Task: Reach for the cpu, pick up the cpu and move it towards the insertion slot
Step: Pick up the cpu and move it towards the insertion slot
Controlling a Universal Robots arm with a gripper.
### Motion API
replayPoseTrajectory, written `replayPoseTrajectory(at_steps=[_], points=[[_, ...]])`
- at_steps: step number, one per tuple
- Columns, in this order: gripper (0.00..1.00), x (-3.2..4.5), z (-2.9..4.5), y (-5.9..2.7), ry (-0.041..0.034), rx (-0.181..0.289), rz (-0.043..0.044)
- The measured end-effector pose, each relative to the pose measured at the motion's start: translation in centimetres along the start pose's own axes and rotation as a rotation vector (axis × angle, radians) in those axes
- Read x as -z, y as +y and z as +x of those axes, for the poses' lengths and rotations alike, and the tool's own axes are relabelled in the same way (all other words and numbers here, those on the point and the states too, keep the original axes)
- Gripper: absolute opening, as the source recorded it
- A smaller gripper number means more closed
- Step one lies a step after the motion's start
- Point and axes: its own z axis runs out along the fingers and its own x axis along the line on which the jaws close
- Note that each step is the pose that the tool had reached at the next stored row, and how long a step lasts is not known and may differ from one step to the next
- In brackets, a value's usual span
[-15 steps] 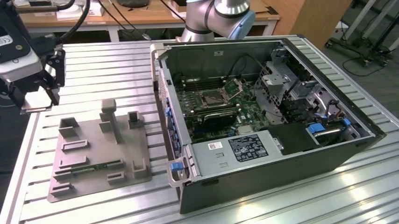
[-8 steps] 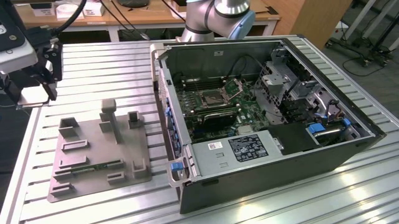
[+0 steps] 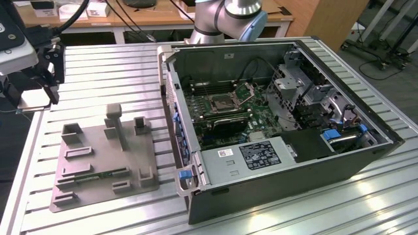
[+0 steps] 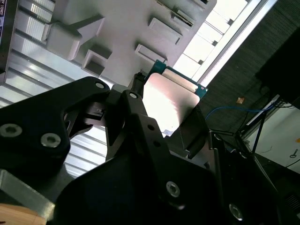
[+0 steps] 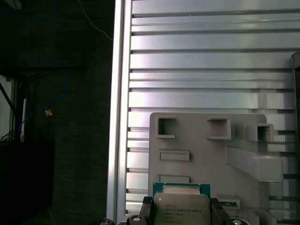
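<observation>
Ribbed aluminium table (image 3: 98, 63) is the work surface, with an open computer case (image 3: 274, 122) sitting at roughly 3 o'clock in the exterior view and a grey plastic tray (image 3: 104, 161) at about 8 o'clock. There's a green memory stick (image 3: 91, 176) lying in the tray too, nothing to do with this job.

So where are we? The gripper (image 3: 33, 98) hangs at about 9 o'clock in that exterior view, up off the table and out past the tray on the side away from the case. It's clamped down on the cpu (image 3: 36, 104). Both wrist views back that up: in the first wrist view the cpu (image 5: 182, 208) sits squeezed between the two black fingers (image 5: 147, 206), pale metal face showing, with the tray (image 5: 211, 140) behind it. In the second wrist view the cpu (image 4: 168, 101) is pinched edge to edge and clear of the tray (image 4: 117, 28).

My read is that the reach and the pick are done. The carry is the bit that's left: the insertion slot (image 3: 222, 103) is inside the case at about 3 o'clock from the gripper, well apart from it, with the tray and the case wall in between.
</observation>
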Motion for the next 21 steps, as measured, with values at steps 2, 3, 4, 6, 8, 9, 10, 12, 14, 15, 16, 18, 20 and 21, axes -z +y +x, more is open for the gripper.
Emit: replayPoseTrajectory(at_steps=[2, 3, 4, 6, 8, 9, 10, 12, 14, 15, 16, 18, 20, 21], points=[[0.55, 0.00, 0.00, 0.00, -0.0001, 0.000, 0.0000], [0.55, 0.00, 0.00, 0.00, 0.0000, 0.000, 0.0000], [0.55, 0.00, 0.00, 0.00, -0.0001, 0.000, 0.0000], [0.55, 0.02, -0.03, 0.00, 0.0002, 0.000, 0.0001], [0.55, 0.01, -0.18, -0.01, 0.0001, 0.000, 0.0001], [0.55, 0.00, -0.28, 0.00, 0.0000, 0.000, 0.0000], [0.55, 0.01, -0.43, -0.01, 0.0001, 0.000, 0.0001], [0.55, 0.00, -0.65, -0.01, 0.0000, 0.000, 0.0000], [0.55, 0.00, -0.74, 0.00, 0.0000, 0.000, 0.0000], [0.55, 0.04, -0.76, 0.00, 0.0001, 0.000, 0.0001], [0.55, 0.08, -0.79, 0.00, 0.0001, 0.000, 0.0001], [0.55, 0.24, -0.81, 0.01, 0.0000, 0.000, 0.0000], [0.55, 0.47, -0.83, 0.03, 0.0001, 0.000, 0.0001], [0.55, 0.55, -0.85, 0.03, 0.0000, 0.000, 0.0000]])
